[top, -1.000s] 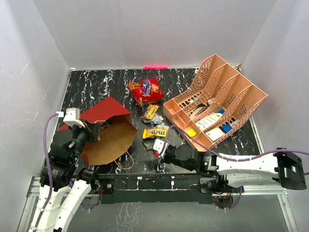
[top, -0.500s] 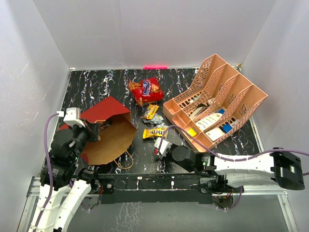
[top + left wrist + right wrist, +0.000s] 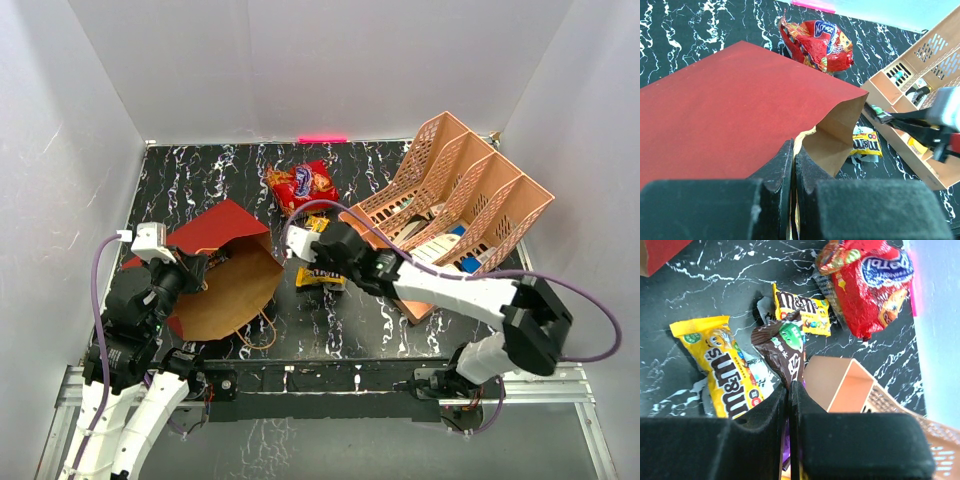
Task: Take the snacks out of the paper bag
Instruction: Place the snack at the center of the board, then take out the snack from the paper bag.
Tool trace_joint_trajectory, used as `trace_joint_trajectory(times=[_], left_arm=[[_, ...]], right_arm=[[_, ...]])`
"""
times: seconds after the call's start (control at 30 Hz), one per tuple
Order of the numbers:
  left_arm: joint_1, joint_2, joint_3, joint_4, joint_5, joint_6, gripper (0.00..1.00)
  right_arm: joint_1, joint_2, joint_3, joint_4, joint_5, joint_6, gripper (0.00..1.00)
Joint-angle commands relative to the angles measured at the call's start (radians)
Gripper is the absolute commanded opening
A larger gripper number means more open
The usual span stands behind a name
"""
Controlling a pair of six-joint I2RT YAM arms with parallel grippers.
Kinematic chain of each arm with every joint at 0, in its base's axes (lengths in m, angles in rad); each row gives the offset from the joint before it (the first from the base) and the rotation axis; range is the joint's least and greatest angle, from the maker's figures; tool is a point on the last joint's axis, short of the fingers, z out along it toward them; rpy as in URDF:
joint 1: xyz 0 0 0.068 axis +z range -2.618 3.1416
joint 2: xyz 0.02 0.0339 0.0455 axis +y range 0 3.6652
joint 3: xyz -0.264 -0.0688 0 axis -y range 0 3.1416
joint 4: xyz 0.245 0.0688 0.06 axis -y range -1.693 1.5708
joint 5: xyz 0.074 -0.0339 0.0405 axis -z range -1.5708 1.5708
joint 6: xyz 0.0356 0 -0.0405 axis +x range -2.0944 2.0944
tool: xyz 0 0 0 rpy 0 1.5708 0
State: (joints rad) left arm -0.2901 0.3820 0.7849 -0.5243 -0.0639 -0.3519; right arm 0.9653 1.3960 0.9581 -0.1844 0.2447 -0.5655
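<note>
The paper bag [image 3: 215, 228] lies on its side at the left, red outside, its brown mouth facing right. My left gripper [image 3: 792, 150] is shut on the bag's upper handle. My right gripper [image 3: 789, 390] is shut on a brown candy packet [image 3: 785, 347] and holds it above the table, right of the bag's mouth; a purple scrap shows between its jaws. Below it lie a yellow packet [image 3: 730, 365] and a second yellow packet [image 3: 802, 307]. The red-orange chip bag [image 3: 300, 185] lies farther back. The inside of the bag is partly in view.
The peach lattice organizer [image 3: 450, 215] stands at the right; its near corner [image 3: 840, 390] is close beside my right gripper. White walls close in the black marbled table [image 3: 200, 170]. The bag's other looped handle [image 3: 262, 335] lies near the front edge.
My right arm has swung from the table's front edge back and left, carrying the brown packet over the yellow packets. The left arm and the bag have not moved.
</note>
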Motion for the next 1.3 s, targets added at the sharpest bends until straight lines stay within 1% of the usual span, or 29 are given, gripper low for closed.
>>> trace_joint_trajectory(times=[0.0, 0.13, 0.27, 0.37, 0.43, 0.5, 0.63, 0.7, 0.73, 0.83, 0.93, 1.07, 1.13, 1.2, 1.27], left_arm=[[-0.003, -0.007, 0.011, 0.008, -0.014, -0.001, 0.0], [-0.002, -0.012, 0.012, 0.007, -0.016, -0.001, 0.0], [-0.003, -0.015, 0.013, 0.004, -0.017, -0.001, 0.0], [-0.007, -0.014, 0.014, 0.003, -0.018, -0.001, 0.0], [-0.007, -0.015, 0.012, 0.005, -0.017, -0.001, 0.0], [-0.008, -0.014, 0.012, 0.005, -0.016, -0.001, 0.0], [-0.008, -0.015, 0.012, 0.006, -0.017, -0.001, 0.0], [-0.008, -0.016, 0.01, 0.007, -0.016, -0.001, 0.0], [-0.008, -0.015, 0.011, 0.007, -0.017, -0.001, 0.0], [-0.009, -0.015, 0.01, 0.009, -0.016, -0.001, 0.0], [-0.008, -0.015, 0.009, 0.012, -0.015, -0.001, 0.0], [-0.008, -0.014, 0.008, 0.015, -0.013, -0.001, 0.0], [-0.008, -0.012, 0.008, 0.015, -0.012, -0.002, 0.0], [-0.008, -0.009, 0.007, 0.015, -0.01, -0.001, 0.0], [-0.007, -0.009, 0.008, 0.016, -0.008, -0.001, 0.0]], right_arm=[[-0.015, 0.137, 0.149, -0.166, -0.066, -0.187, 0.07], [-0.026, 0.241, 0.207, -0.16, -0.107, -0.217, 0.08], [-0.027, 0.326, 0.238, -0.153, -0.093, -0.2, 0.1], [-0.027, 0.357, 0.241, -0.139, -0.084, -0.177, 0.11], [-0.027, 0.369, 0.231, -0.125, -0.079, -0.165, 0.17], [-0.027, 0.357, 0.22, -0.113, -0.09, -0.15, 0.27], [-0.027, 0.236, 0.185, -0.103, -0.112, -0.095, 0.36], [-0.027, 0.156, 0.143, -0.087, -0.151, -0.057, 0.4], [-0.027, 0.111, 0.113, -0.075, -0.178, -0.033, 0.42], [-0.027, -0.032, -0.018, -0.006, -0.289, 0.046, 0.43], [-0.022, -0.18, -0.205, 0.116, -0.433, 0.185, 0.43], [0.024, -0.384, -0.493, 0.412, -0.587, 0.396, 0.44], [0.069, -0.436, -0.583, 0.521, -0.587, 0.457, 0.44], [0.116, -0.451, -0.601, 0.574, -0.56, 0.471, 0.45], [0.154, -0.435, -0.592, 0.586, -0.535, 0.439, 0.45]])
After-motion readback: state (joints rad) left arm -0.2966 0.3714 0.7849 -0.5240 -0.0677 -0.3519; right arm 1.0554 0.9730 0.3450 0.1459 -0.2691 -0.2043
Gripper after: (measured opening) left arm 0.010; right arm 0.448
